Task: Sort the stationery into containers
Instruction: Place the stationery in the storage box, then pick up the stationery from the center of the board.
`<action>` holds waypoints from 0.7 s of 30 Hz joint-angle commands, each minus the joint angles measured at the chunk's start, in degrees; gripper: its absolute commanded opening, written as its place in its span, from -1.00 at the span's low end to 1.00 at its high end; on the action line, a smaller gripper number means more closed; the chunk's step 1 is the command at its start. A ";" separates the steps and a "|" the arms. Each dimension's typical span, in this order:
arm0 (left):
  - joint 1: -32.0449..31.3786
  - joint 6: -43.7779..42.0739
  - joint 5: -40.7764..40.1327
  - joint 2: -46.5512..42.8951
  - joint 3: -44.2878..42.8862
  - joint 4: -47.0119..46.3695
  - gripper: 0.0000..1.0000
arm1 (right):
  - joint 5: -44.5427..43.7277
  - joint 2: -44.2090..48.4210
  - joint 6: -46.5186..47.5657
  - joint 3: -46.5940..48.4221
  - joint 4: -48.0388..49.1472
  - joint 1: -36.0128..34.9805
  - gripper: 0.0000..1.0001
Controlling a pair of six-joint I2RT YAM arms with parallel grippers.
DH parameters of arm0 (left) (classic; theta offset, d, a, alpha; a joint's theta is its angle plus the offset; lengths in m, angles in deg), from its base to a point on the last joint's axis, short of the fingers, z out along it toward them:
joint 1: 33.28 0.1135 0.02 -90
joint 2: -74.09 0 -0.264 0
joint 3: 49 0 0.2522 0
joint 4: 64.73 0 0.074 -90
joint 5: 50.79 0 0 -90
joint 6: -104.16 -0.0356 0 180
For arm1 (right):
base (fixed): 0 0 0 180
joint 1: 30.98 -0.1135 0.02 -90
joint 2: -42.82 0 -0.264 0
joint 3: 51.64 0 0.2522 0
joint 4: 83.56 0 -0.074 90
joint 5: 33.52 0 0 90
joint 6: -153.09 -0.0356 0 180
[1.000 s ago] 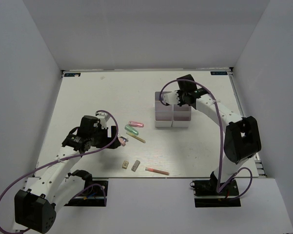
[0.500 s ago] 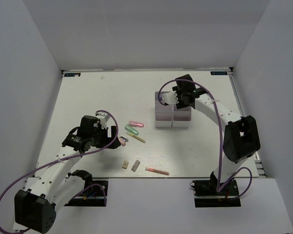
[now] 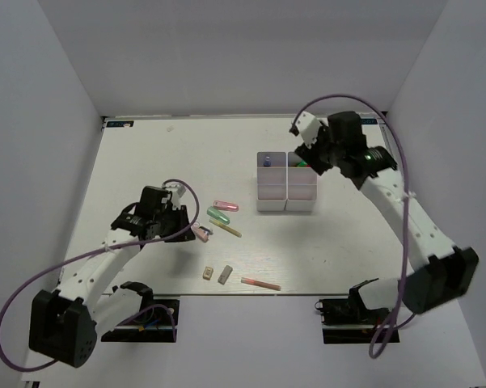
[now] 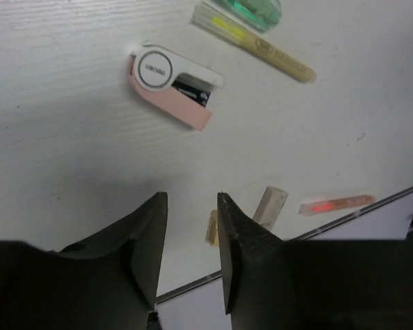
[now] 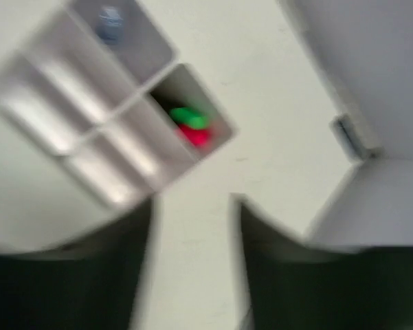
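L gripper (image 4: 190,206) sits low over the table on the near-left side of the divided white box (image 3: 287,204). Its jaws are pinched to a narrow slot w/ nothing in it: parted but empty. The pink-and-white piece (image 4: 170,86) (looks like correction tape, can't be sure) lies flat just ahead of the tips, untouched.

My read: that's the pick in hand. To do it well I'd spread wider first, since the slot looks narrower than the piece. It lies skewed to the jaws, so the wrist needs a turn to line up across its short side. Then I'd come straight down and squeeze only once both jaws flank it. I'd also watch the yellow pen (image 4: 261,47) and green marker (image 4: 253,8), next along toward the box; a wide sweep could nudge them.

R gripper (image 5: 192,206) hovers over the box's far-right side, jaws apart, nothing held; that view is blurred. Below it the far-right compartment holds green and red caps (image 5: 189,117). The far-left one has a bluish thing (image 3: 267,159), too small to name.

Other stationery, all near-left of the box: pink marker (image 3: 226,205), two erasers (image 3: 225,276), and a pink pen (image 3: 260,284).

Surface: white tabletop (image 3: 145,162), matte w/ faint grain. I judge flat items will skid if shoved sideways. Room: plain white walls (image 3: 251,56) on three sides.
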 commanded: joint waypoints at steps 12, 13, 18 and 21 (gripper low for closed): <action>-6.51 33.80 -22.51 25.61 -24.68 17.14 0.74 | 25.25 21.64 -33.00 -31.46 2.61 2.28 0.03; -6.24 37.38 -22.60 28.93 -25.90 20.45 0.71 | 25.43 22.43 -33.00 -31.38 2.16 2.54 0.04; -6.06 45.93 -21.64 33.53 -26.02 22.08 0.68 | 27.80 24.90 -33.26 -34.36 4.35 3.51 0.07; -5.80 48.75 -20.32 33.79 -24.25 17.77 0.68 | 28.77 25.43 -33.09 -34.98 4.70 4.82 0.07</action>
